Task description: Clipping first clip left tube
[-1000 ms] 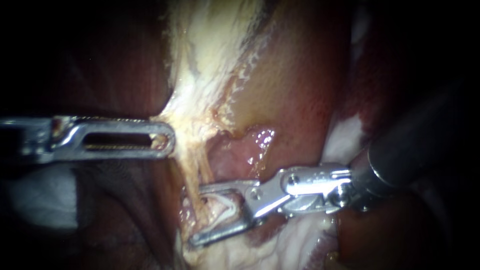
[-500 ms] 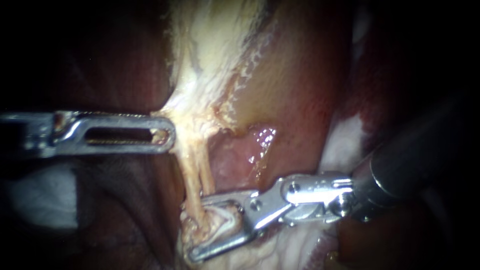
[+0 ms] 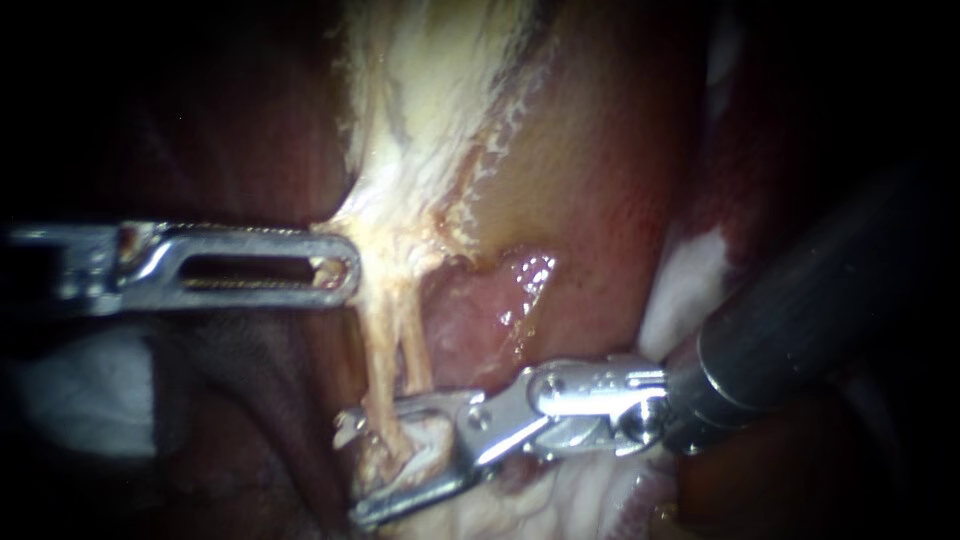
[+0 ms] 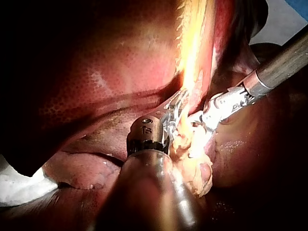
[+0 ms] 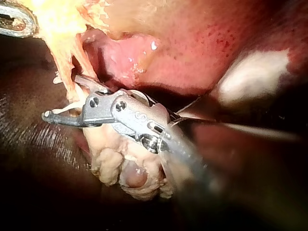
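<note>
While the left instrument (image 3: 348, 270) pinches the edge of the pale tissue (image 3: 395, 230), jaws pressed together on it, two thin strands run taut and straight away from those jaws. This seems to be the purpose of the hold: tension separates the strands and presents them for clipping. The left tube (image 3: 378, 345) is the strand nearer the left jaws, and the right tube (image 3: 413, 350) lies just beside it on the far side. The right instrument (image 3: 350, 468) has its jaws spread and carries an open white clip between them. They straddle the site where the strands meet a fatty lump (image 3: 405, 455), and they cross the strands nearly square, probably so that a clip would close over the full width. The left tube passes into the gap between these jaws, as the right wrist view also shows. Whether the right tube lies inside the gap too cannot be settled. The left tube appears slender, cream-yellow, glistening and stripped of covering tissue. No clip shows on it.
</note>
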Controlling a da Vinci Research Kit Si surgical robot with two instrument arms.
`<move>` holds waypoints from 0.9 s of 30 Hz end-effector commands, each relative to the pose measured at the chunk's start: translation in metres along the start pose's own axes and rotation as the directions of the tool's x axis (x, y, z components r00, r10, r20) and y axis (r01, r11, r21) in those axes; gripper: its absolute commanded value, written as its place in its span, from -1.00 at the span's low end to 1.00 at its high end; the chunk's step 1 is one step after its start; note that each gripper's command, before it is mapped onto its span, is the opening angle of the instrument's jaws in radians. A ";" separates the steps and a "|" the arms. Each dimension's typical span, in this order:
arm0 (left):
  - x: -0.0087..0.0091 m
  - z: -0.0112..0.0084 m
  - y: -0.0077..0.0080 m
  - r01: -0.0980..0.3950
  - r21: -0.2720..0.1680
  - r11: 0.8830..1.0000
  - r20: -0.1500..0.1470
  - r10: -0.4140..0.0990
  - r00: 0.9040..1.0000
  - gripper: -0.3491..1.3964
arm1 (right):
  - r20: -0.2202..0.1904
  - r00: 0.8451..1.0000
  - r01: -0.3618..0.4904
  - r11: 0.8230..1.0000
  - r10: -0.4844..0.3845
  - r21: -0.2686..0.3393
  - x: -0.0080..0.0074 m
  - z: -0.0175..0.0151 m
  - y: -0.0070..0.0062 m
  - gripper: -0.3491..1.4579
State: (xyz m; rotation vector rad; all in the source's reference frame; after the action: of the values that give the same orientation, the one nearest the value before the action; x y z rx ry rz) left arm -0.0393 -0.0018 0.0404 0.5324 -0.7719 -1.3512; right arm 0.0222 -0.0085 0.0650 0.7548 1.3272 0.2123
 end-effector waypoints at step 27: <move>0.0000 -0.0001 0.0000 0.000 0.000 1.000 0.000 0.000 1.000 -1.00 | 0.034 0.997 -0.070 0.995 0.072 -0.069 -0.0012 -0.0019 0.0009 -1.00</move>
State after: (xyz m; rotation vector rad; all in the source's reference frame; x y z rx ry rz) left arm -0.0393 -0.0019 0.0404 0.5319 -0.7716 -1.3518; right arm 0.0204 -0.0078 0.0665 0.7460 1.2537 0.2985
